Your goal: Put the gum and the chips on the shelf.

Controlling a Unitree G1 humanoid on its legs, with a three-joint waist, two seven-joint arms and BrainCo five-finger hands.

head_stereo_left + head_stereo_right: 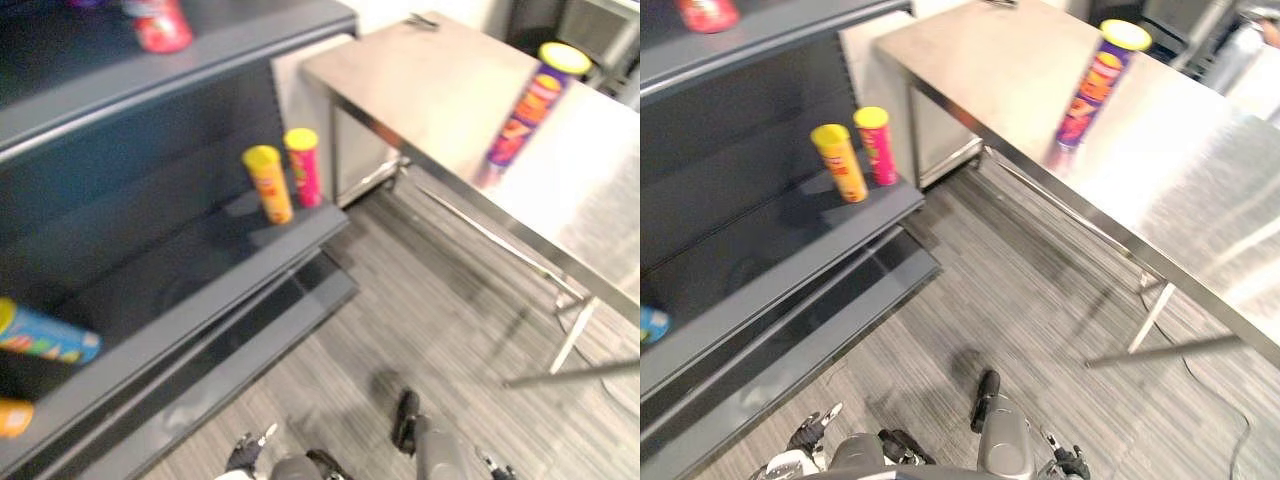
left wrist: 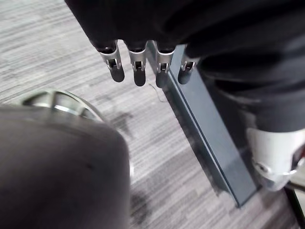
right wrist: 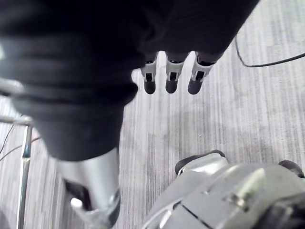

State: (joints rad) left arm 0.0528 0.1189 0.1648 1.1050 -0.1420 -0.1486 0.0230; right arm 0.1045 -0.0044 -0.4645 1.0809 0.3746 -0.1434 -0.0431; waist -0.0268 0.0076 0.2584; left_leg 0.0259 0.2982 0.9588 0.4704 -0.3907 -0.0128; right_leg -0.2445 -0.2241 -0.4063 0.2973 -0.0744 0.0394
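A tall purple chips can (image 1: 530, 105) with a yellow lid stands upright on the steel table (image 1: 420, 90) at the right. On the dark grey shelf (image 1: 200, 300) at the left, a yellow can (image 1: 268, 183) and a pink can (image 1: 304, 165) stand side by side near the board's right end. A red container (image 1: 160, 25) sits on the board above. My left hand (image 2: 138, 64) hangs low over the floor with straight fingers and holds nothing. My right hand (image 3: 171, 76) hangs the same way, also with nothing in it. Both hands are far below the table top.
A blue can (image 1: 45, 340) stands upright at the shelf's left end, with an orange item (image 1: 12, 415) below it. Grey striped carpet (image 1: 400, 300) runs between shelf and table. The table's thin steel legs (image 1: 570, 340) stand at the right.
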